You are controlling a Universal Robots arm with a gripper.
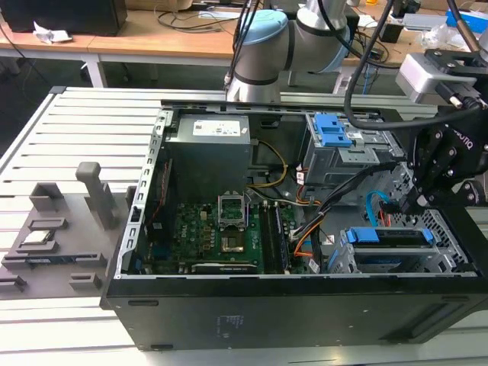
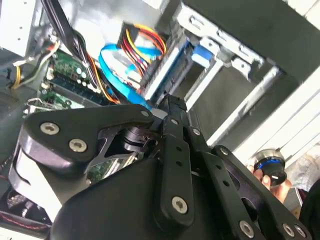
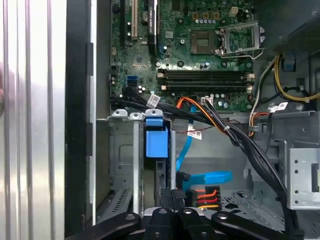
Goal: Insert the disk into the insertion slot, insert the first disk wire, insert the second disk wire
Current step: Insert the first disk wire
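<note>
Nearest us in the exterior view is the black side wall of the open computer case [image 1: 252, 305], which lies on the slatted desk [image 1: 69, 130].

Just behind that wall, toward the exterior view's right, sits the insertion slot [image 1: 341, 263], a bay of silver sheet metal. The disk [image 1: 390, 238] lies inside it, with its blue carrier reaching across the bay. In the first wrist view the carrier's blue tab [image 3: 156, 142] stands between the cage uprights.

The claw [image 1: 406, 204] hangs over the right end of this bay, tilted down into the case. In the first wrist view we see its fingers [image 3: 166, 199] drawn together with no gap. Nothing is pinched between them. The tips sit at the disk's rear edge. A blue data cable [image 3: 207, 177] curls just beside them, and a bundle of red, orange and yellow wires [image 3: 206, 197] ends right next to them.

Further in, the green motherboard [image 1: 221, 240] covers the case floor, its processor socket open. Black cables cross from it toward the bays.

Beyond that, a grey cage with blue latches [image 1: 335, 149] stands by the grey power supply [image 1: 210, 149].

On the desk at the exterior view's left lies a grey fixture [image 1: 53, 236]. The arm [image 1: 259, 46] rises behind the case.
</note>
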